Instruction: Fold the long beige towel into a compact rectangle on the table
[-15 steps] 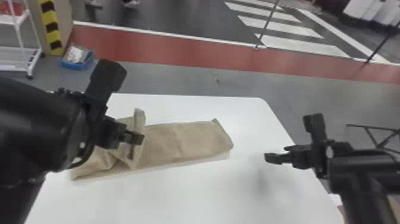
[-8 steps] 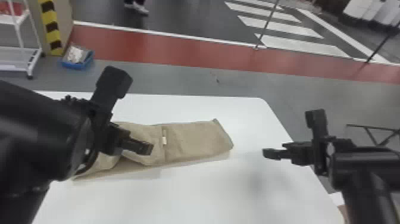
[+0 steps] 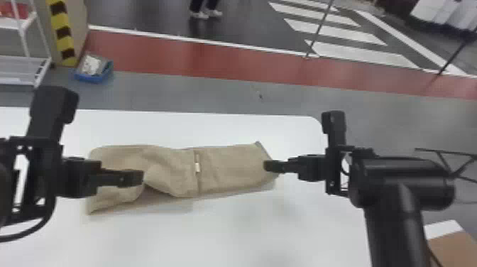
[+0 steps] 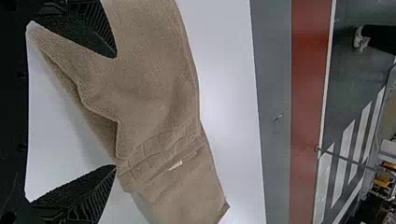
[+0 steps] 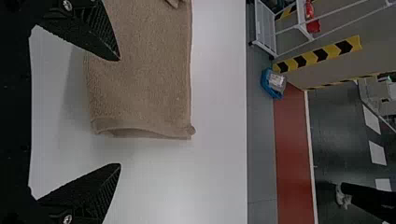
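At the near right, a flat brown piece with a white edge (image 3: 450, 248) lies beyond the side of the white, round-cornered surface (image 3: 248, 234). The black left gripper (image 3: 136, 178) is over the rumpled left part of the long beige terry towel (image 3: 234, 167); its fingers (image 4: 91, 198) are spread wide and grasp nothing. At the towel's right end is the black right gripper (image 3: 269, 166), its fingers (image 5: 95, 193) also parted and empty, one over the cloth and one past its end.

The towel lies lengthwise from left to right on the surface. Its left portion is doubled over in loose folds, ending in a straight hem near the middle beside a small white label (image 3: 197, 167); the right portion lies flatter.

Beyond are a grey floor (image 3: 213, 96), a blue plastic bin (image 3: 93, 76), a red floor band (image 3: 198, 60), a white metal rack (image 3: 12, 24), a yellow-and-black striped guard (image 3: 62, 32) and white painted stripes (image 3: 355, 51).
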Robot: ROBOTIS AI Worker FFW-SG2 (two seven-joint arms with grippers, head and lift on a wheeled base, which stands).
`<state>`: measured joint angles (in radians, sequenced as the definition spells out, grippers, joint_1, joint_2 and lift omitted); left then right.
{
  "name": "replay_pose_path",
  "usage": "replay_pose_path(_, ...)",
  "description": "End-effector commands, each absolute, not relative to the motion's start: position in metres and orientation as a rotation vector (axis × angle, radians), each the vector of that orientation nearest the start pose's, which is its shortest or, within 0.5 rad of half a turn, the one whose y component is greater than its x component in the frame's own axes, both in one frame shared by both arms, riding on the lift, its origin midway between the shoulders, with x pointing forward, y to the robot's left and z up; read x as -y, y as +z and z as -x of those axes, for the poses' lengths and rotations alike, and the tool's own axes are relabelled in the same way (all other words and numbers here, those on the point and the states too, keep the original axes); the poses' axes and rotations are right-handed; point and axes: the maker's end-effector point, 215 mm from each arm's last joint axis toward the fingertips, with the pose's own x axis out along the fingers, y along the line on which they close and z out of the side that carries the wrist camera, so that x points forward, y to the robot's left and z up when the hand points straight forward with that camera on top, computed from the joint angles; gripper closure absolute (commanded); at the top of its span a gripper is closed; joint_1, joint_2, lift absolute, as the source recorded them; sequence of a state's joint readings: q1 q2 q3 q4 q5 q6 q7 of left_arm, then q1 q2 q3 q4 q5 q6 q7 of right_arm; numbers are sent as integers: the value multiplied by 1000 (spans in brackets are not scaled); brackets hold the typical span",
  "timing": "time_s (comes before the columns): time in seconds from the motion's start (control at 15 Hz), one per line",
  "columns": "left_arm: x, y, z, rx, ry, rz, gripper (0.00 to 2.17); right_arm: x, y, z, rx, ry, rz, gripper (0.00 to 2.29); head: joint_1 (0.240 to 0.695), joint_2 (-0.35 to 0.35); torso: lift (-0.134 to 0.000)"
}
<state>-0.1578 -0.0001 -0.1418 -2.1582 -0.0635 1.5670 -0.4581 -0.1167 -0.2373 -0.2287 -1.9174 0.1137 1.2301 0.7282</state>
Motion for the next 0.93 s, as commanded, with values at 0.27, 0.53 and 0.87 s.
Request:
replay_pose_path(0.27,-151,-391,-456,-872,-408,197,39,166,-370,-541,-774,446,-169,87,695,-140,-124)
replay_pose_path(0.53,-158,-396,-450,-869,-408,213,66,109,-376,-537,-846,520,-226,147,695,1,-124)
replay_pose_path(0.87,-159,-398,-449,-873,-408,210,66,102,-405,-511,-991,497,-224,174,695,61,-124)
